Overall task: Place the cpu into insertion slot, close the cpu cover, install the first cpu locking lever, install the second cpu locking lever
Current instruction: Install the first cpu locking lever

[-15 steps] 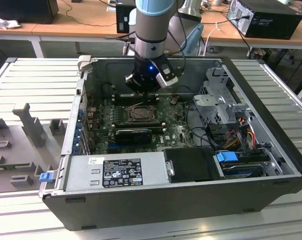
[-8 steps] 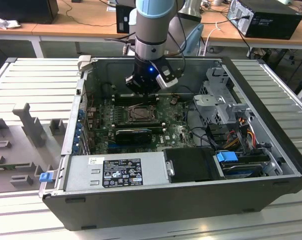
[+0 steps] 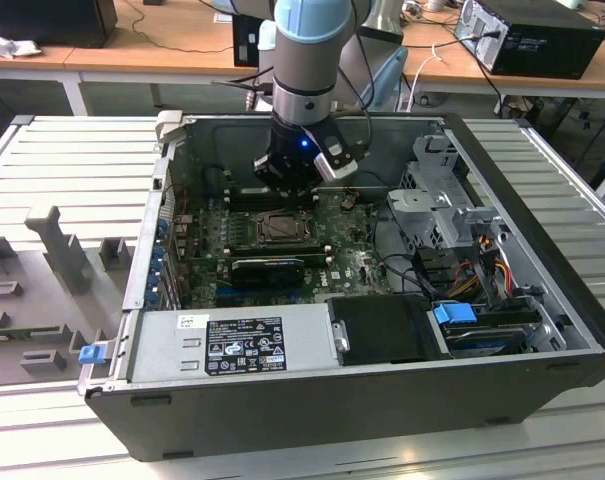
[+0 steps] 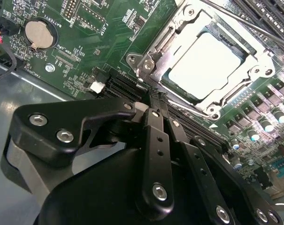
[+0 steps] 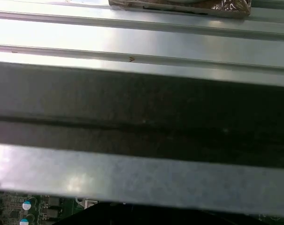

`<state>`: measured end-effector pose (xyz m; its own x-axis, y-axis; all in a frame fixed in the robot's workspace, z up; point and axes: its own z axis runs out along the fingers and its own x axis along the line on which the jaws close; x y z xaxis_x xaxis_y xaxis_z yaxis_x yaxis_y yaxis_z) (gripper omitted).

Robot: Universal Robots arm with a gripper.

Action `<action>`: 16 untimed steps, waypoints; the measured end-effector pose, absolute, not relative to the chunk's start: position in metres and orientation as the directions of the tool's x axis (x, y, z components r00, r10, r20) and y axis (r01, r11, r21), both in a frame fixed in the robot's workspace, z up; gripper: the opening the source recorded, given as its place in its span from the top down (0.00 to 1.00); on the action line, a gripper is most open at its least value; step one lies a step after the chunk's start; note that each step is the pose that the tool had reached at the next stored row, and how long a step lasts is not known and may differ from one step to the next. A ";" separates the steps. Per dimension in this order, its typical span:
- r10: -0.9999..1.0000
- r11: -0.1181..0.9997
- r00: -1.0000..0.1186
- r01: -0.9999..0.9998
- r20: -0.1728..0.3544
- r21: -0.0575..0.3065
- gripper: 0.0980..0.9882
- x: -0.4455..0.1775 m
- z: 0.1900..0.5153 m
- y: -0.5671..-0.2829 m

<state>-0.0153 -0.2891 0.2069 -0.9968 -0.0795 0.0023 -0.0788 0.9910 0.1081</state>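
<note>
I am holding the gripper low over the green motherboard, inside the open computer case. In the second wrist view its black fingers are sitting pressed together, narrow, with nothing between them, and their tips are hanging just beside the near corner of the insertion slot, over the long black card slots.

The cpu is lying flat in the insertion slot, its pale face up and level. The cpu cover is lying down around it as a grey metal frame, its open centre showing the chip. A thin metal rod, one locking lever, is running along the far side of the socket; I cannot tell whether it is latched.

In the exterior view the arm is coming down from the far side and the gripper is hovering just beyond the insertion slot. A long black card is lying just nearer than the socket. A round coin battery is sitting well apart from the socket on the board. The grey power supply is filling the near wall of the case, with a blue clip at the exterior view's left. The case is resting on a ribbed metal desk.
</note>
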 end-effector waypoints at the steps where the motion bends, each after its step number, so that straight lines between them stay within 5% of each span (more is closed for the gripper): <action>1: -0.079 0.991 -0.997 -0.079 0.002 0.108 0.99 -0.015 0.206 -0.289; 16: -0.079 0.993 -0.997 -0.079 0.004 0.091 0.99 -0.015 0.206 -0.289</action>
<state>-0.0148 -0.2891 0.2056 -0.9968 -0.0794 0.0036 -0.0787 0.9927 0.0910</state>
